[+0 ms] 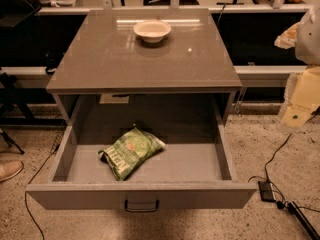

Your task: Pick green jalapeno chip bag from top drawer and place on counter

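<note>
The green jalapeno chip bag (131, 151) lies flat on the floor of the top drawer (141, 195), left of centre, tilted with its top toward the back right. The drawer is pulled fully open, its dark handle (141, 205) at the front centre. The counter (145, 54) is the glossy grey-brown top of the cabinet above the drawer. My gripper (296, 115) hangs at the right edge of the camera view, outside the drawer, well to the right of the bag and level with the front part of the counter.
A white bowl (152, 30) stands at the back centre of the counter. Cables and a black power brick (266, 190) lie on the speckled floor at the right. A shoe (10, 170) shows at the left edge.
</note>
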Robot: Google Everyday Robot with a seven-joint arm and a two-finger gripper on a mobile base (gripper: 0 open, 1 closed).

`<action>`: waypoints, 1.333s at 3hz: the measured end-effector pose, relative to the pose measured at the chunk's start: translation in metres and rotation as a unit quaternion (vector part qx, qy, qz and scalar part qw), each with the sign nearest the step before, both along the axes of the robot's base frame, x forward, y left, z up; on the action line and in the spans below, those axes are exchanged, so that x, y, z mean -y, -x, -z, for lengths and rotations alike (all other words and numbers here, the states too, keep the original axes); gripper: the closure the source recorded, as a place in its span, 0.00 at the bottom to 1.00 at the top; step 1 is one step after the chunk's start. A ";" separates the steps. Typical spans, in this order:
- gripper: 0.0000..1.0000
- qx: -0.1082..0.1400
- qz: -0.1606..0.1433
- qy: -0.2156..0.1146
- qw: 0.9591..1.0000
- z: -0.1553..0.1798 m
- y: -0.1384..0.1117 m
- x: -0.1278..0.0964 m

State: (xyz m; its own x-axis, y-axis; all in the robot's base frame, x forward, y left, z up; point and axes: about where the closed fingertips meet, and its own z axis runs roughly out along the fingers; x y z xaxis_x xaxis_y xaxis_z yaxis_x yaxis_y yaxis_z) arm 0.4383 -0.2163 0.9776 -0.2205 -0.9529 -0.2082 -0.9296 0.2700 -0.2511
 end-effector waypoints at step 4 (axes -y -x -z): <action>0.00 -0.035 0.061 -0.190 0.979 0.106 -0.004 -0.044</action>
State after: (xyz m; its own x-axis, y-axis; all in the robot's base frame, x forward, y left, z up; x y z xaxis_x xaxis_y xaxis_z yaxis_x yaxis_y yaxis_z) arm 0.4428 -0.1718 0.8712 -0.3548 -0.7755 -0.5222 -0.8960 0.4416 -0.0470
